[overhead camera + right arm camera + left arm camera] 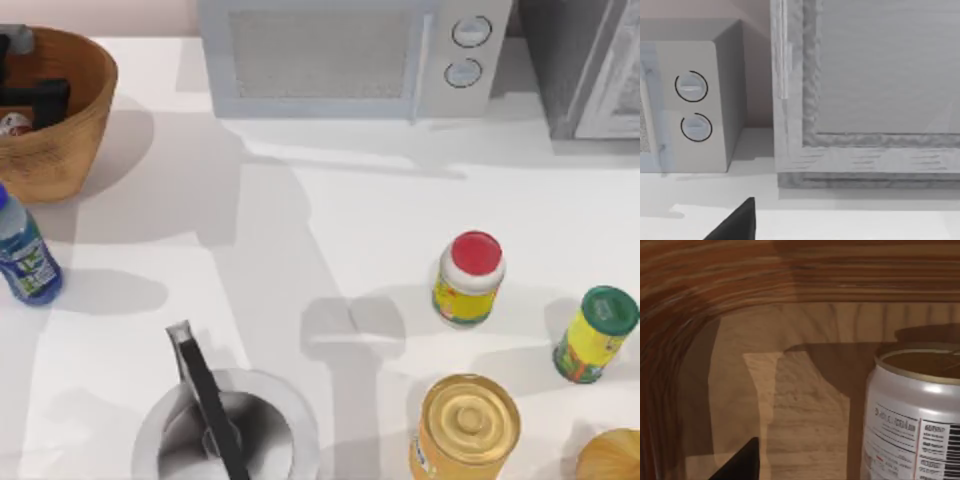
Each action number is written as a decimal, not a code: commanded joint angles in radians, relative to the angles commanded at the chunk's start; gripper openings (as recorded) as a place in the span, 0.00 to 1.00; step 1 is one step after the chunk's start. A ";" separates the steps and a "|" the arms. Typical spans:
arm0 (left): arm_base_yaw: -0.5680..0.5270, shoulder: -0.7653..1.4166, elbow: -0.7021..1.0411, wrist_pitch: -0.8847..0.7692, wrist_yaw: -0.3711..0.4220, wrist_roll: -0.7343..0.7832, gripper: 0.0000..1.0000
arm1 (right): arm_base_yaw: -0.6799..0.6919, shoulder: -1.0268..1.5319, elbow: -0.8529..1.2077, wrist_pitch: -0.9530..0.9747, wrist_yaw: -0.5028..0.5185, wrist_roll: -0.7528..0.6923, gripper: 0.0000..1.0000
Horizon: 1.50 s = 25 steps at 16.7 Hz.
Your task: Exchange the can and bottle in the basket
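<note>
Left wrist view, nearest first: dark tip of left gripper low inside basket, spread or shut impossible to tell. Can upright just beside, apart, not between the jaws. Likely placed so to lift can out first and free the floor. In top view, bottle upright at table left edge, outside basket. Right gripper parked, facing grey cabinet.

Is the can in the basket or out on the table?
In. The can stands upright on the basket floor, with wooden wall curving behind it; the bottle stands outside.
</note>
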 joint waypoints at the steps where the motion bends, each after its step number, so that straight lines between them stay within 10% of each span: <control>1: 0.000 0.000 0.000 0.000 0.000 0.000 0.92 | 0.000 0.000 0.000 0.000 0.000 0.000 1.00; 13: 0.000 0.000 0.000 0.000 0.000 0.000 0.02 | 0.000 0.000 0.000 0.000 0.000 0.000 1.00; 25: 0.002 -0.089 -0.055 0.010 -0.009 -0.015 0.00 | 0.000 0.000 0.000 0.000 0.000 0.000 1.00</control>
